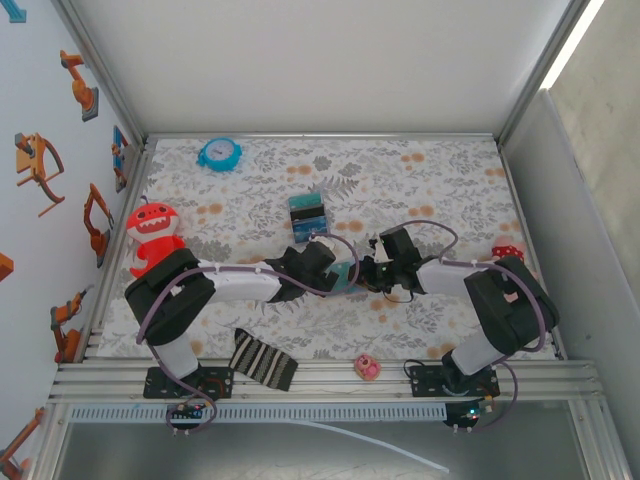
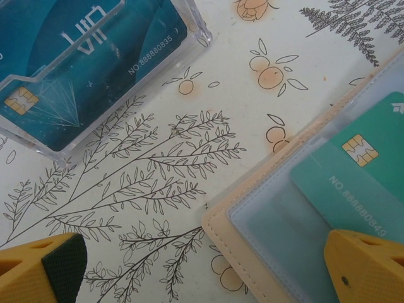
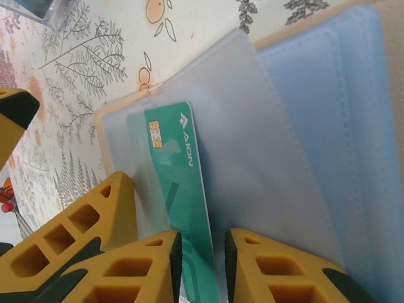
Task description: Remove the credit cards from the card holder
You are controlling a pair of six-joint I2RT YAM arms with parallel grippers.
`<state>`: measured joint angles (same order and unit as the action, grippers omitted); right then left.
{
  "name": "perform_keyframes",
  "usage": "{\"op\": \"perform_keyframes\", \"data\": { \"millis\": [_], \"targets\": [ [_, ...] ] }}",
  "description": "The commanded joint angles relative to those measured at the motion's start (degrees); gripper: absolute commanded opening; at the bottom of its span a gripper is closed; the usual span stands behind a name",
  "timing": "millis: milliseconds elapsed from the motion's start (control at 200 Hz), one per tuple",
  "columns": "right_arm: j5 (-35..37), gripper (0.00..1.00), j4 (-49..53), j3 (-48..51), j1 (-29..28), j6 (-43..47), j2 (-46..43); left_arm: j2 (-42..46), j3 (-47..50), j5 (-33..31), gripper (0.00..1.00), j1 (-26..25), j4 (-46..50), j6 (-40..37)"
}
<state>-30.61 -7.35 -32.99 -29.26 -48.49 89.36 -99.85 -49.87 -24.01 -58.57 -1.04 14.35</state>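
Nearer than the card holder [image 1: 345,272], toward the arm bases, lie a striped cloth [image 1: 262,360] and a small pink toy [image 1: 367,367]. The holder itself lies open and flat between the two arms, tan border out, pale blue panels up.

The right gripper [image 3: 205,265] stands at the holder's right, its jaws parted a little, with the near end of a green card [image 3: 180,183] seen in the gap. I cannot tell whether either pad touches it. The left gripper [image 2: 202,252] hangs at the holder's left edge, spread wide and empty.

As I judge it, the job is unfinished: that green card is at the holder's clear sleeve, not yet lifted away. The other panel looks bare.

The green card reads "AION" beside its chip, with a number beginning "NO.88888". Beyond the holder a clear acrylic stand [image 2: 197,30] holds a blue card [image 2: 95,69] marked "VIP" and "NO.888880835". Farthest beyond stands a blue alarm clock [image 1: 218,153].
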Motion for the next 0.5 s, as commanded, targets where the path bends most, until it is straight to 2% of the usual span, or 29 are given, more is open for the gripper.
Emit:
{"op": "perform_keyframes", "data": {
  "millis": [0,165,351,496],
  "targets": [
    [0.6,0.25,-0.4,1.4,0.3,-1.0,2.0,-1.4,0.0,-0.4,0.97,-0.5,2.3,-1.1],
    [-1.9,0.11,-4.5,2.1,0.3,-2.2,1.2,-1.7,-0.1,-0.6,0.97,-0.5,2.3,-1.1],
    [-2.6,0.00,-5.1,1.8,0.3,-1.8,-0.4,-1.6,0.0,-0.8,0.97,-0.6,2.3,-1.0],
    [-0.7,0.00,-1.4,1.3,0.6,0.3,-2.3,-1.1,0.2,-1.1,0.97,-0.6,2.3,-0.8]
  ]
}}
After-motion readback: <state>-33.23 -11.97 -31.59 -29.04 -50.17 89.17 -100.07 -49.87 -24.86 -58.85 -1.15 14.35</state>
